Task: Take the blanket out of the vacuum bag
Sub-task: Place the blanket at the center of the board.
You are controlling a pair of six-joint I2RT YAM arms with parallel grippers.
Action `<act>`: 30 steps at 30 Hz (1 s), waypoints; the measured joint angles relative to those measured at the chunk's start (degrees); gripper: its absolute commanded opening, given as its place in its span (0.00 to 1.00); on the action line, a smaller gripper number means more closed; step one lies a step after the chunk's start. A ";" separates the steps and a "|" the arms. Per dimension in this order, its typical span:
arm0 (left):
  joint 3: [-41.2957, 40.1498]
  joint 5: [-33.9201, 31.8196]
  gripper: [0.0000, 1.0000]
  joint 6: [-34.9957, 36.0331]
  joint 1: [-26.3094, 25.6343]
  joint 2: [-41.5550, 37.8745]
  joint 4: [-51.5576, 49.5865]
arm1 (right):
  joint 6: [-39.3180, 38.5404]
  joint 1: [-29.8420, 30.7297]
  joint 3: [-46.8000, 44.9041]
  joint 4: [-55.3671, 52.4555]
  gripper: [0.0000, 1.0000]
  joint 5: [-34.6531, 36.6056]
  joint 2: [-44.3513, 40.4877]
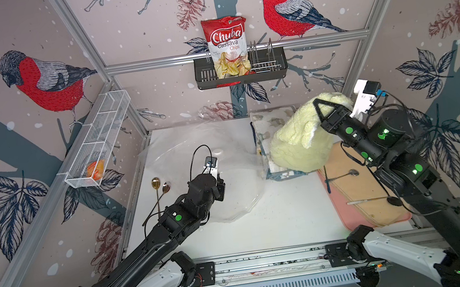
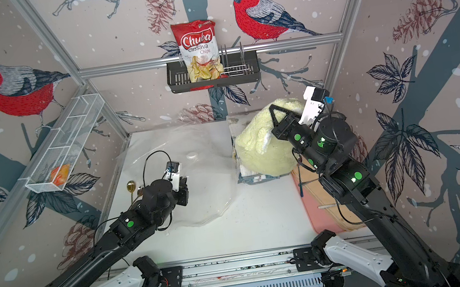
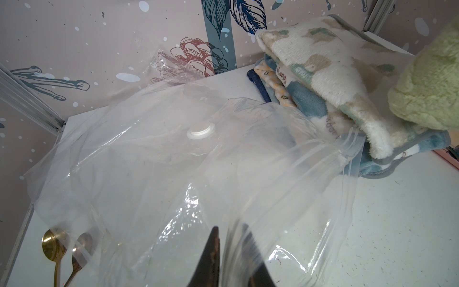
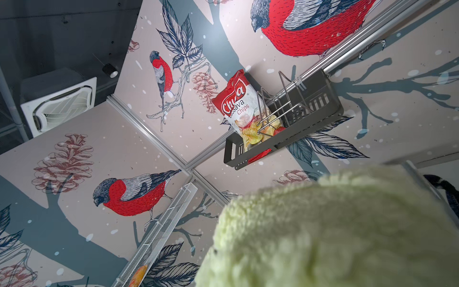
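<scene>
A red-and-white chip bag [image 1: 227, 45] reading "Chuba Cassava Chips" stands in the black slotted rack [image 1: 273, 66]. The vacuum bag [image 3: 149, 174], crinkly clear plastic (round white valve cap [image 3: 200, 131] facing up), lies on the white worktop [image 1: 278, 219], its edge pinched in the left end effector [image 3: 229, 227]. The right end effector [image 1: 319, 107] is clamped on the blanket [image 1: 298, 147], a pale-yellow fleecy bundle held outside the bag, over folded plush blankets [image 3: 310, 62] printed "Happy".
</scene>
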 measured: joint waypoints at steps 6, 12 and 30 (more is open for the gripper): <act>0.00 -0.02 0.17 0.02 0.02 0.17 0.00 | 0.26 -9.11 6.49 1.07 0.00 -8.96 12.22; 0.00 -0.02 0.17 0.04 0.35 0.85 0.02 | 3.34 -17.07 27.61 3.30 0.00 -14.95 28.65; 0.00 0.02 0.17 0.04 0.44 -0.07 -0.02 | 21.33 -7.65 -31.61 24.22 0.00 -0.46 8.52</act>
